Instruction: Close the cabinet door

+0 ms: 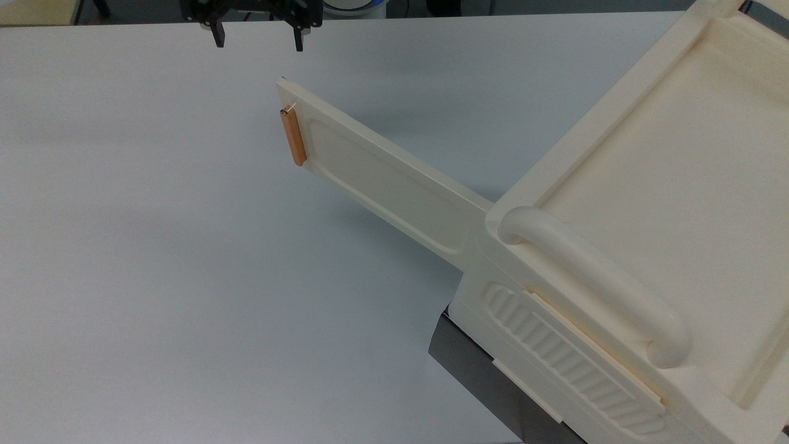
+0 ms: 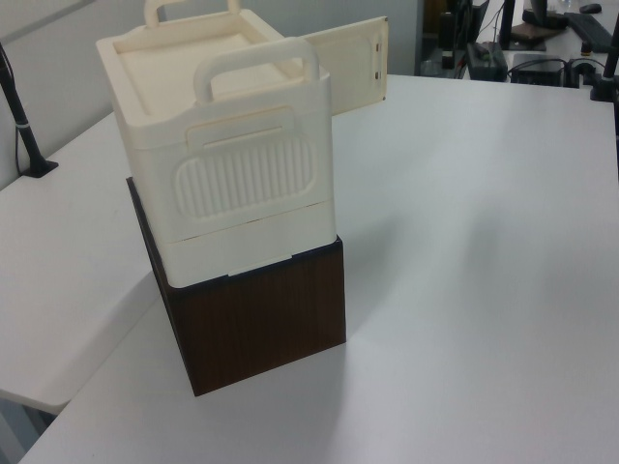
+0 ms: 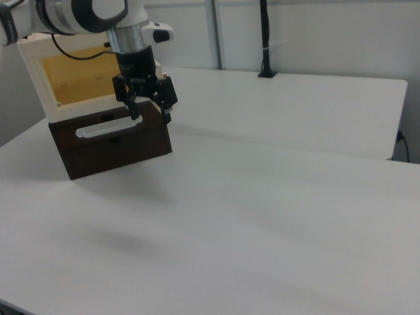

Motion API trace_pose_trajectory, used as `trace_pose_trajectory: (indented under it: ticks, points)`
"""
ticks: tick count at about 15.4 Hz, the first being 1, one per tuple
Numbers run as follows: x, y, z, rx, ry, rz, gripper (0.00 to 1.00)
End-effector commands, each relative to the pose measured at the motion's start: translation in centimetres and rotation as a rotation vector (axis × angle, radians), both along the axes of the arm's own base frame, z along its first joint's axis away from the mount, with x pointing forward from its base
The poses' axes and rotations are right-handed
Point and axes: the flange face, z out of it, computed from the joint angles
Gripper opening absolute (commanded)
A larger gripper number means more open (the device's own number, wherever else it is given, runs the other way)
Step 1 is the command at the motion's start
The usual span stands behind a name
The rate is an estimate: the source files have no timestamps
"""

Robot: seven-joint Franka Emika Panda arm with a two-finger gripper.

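The cream cabinet [image 1: 647, 203] stands on a dark brown box [image 2: 261, 319]. Its door [image 1: 382, 172] is swung wide open and juts toward the top view's upper left, with an orange handle strip [image 1: 294, 137] at its free end. In the left view the open door [image 2: 353, 68] sticks out behind the cabinet [image 2: 232, 174]. My gripper [image 1: 257, 38] hangs open beyond the door's free end, apart from it, with nothing between its fingers. In the right view the gripper [image 3: 149, 110] hovers in front of the brown box [image 3: 111, 141], below the cabinet's orange interior [image 3: 79, 75].
The white table [image 1: 154, 246] spreads wide on the top view's left and in front of the door. A black post [image 3: 264, 39] stands at the far table edge in the right view. Monitors and cables [image 2: 503, 48] sit beyond the table in the left view.
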Motion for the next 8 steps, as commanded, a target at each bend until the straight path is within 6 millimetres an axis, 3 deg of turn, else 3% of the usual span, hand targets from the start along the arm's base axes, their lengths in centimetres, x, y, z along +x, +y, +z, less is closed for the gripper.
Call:
trace_pose_trajectory:
  ticks: [1,5,6,8]
  points:
    - [-0.45,-0.17,0.37,0.011,-0.023,-0.007,1.00]
    - [-0.45,-0.17,0.37,0.011,-0.023,-0.007,1.00]
    - [-0.45,-0.17,0.37,0.011,-0.023,-0.007,0.95]
    - [-0.45,-0.17,0.37,0.011,-0.022,-0.005,0.68]
